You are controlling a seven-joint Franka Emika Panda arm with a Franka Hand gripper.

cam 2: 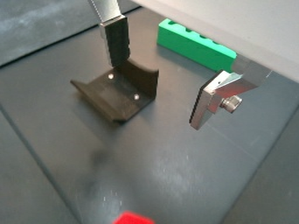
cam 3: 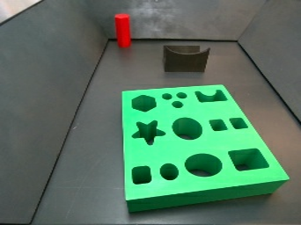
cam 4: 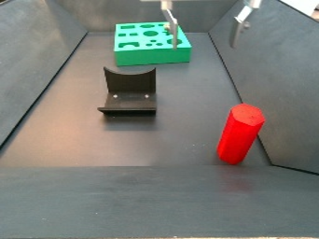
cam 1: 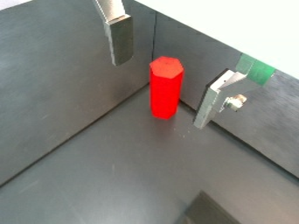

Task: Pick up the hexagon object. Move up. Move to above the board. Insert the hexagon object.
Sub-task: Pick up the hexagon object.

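Note:
The hexagon object (cam 1: pixel 166 87) is a slim red peg standing upright on the dark floor near a wall corner; it also shows in both side views (cam 3: pixel 121 29) (cam 4: pixel 240 133) and at the edge of a wrist view (cam 2: pixel 135 219). The green board (cam 3: pixel 194 145) lies flat on the floor with its shaped cutouts empty, and also shows in a side view (cam 4: pixel 152 42) and a wrist view (cam 2: pixel 197 45). My gripper (cam 1: pixel 162 92) is open and empty, high above the floor. In that wrist view the peg shows between the fingers (cam 1: pixel 121 39), untouched. The gripper also shows at a side view's upper edge (cam 4: pixel 206 26).
The dark fixture (cam 3: pixel 185 57) stands on the floor between the peg and the board, also seen in a side view (cam 4: pixel 129 91) and a wrist view (cam 2: pixel 117 92). Grey walls enclose the floor on the sides.

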